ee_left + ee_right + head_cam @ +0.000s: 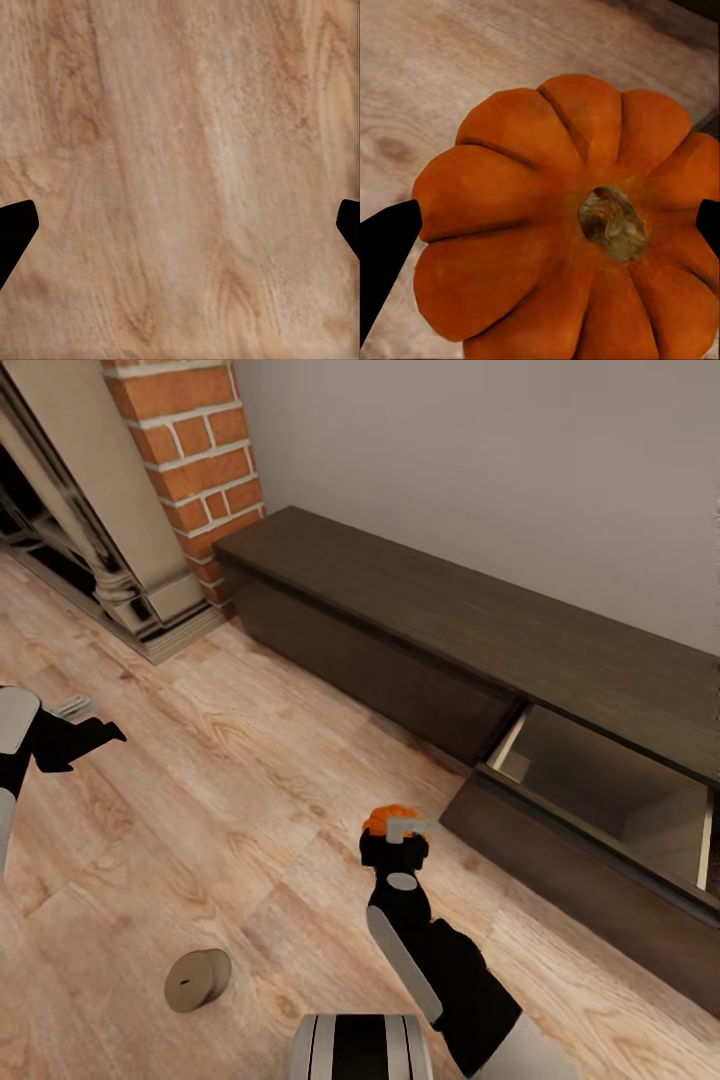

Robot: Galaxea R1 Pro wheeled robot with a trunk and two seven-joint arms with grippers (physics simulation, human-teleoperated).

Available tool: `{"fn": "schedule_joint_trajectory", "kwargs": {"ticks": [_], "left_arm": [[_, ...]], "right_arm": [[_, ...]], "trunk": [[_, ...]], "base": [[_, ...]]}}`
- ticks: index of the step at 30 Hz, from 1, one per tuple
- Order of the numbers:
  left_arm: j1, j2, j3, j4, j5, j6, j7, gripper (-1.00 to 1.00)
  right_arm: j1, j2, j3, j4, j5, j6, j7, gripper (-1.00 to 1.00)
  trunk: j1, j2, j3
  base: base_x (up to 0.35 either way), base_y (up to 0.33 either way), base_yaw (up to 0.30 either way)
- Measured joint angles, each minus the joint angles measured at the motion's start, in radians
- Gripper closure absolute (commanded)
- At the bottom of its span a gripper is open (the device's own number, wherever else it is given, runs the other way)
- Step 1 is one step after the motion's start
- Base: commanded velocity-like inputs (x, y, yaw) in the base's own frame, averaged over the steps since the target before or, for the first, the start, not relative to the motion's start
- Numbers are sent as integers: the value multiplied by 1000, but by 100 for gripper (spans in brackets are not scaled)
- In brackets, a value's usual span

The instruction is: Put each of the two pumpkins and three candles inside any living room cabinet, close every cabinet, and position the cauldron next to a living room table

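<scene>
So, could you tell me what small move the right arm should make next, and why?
Probably carry the pumpkin forward and to the right, toward the open drawer of the cabinet. The right gripper appears closed on the pumpkin above the wood floor, short of the drawer, whose light interior looks free. The candle on the floor can wait.

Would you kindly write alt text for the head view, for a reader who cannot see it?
The right gripper holds an orange pumpkin above the wood floor, near the open drawer of a long dark-brown cabinet. A tan candle lies on the floor nearby.
</scene>
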Motion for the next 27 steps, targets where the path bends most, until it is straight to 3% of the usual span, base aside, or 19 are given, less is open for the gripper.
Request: {"fn": "schedule_joint_trajectory", "kwargs": {"ticks": [3, 6, 18, 21, 27], "left_arm": [[0, 1, 0, 13, -2, 1, -1, -100], [0, 2, 0, 17, -3, 8, -4, -100], [0, 2, -1, 43, -1, 14, -6, -100], [0, 2, -1, 47, -1, 14, -6, -100], [0, 1, -2, 124, 0, 14, -8, -100]], "right_arm": [[69, -21, 9, -166, -63, 89, -28, 100], [118, -31, 48, -256, -76, 102, -35, 100], [142, -32, 83, -300, -72, 107, -73, 100], [143, -32, 117, -300, -66, 104, -74, 100], [143, -32, 128, -300, -62, 98, -75, 100]], "trunk": [[-1, 1, 12], [-3, 1, 23], [-8, 4, 70], [-9, 5, 81], [-11, 6, 97]], "base": [[0, 0, 0], [0, 0, 0], [0, 0, 0], [0, 0, 0], [0, 0, 232]]}}
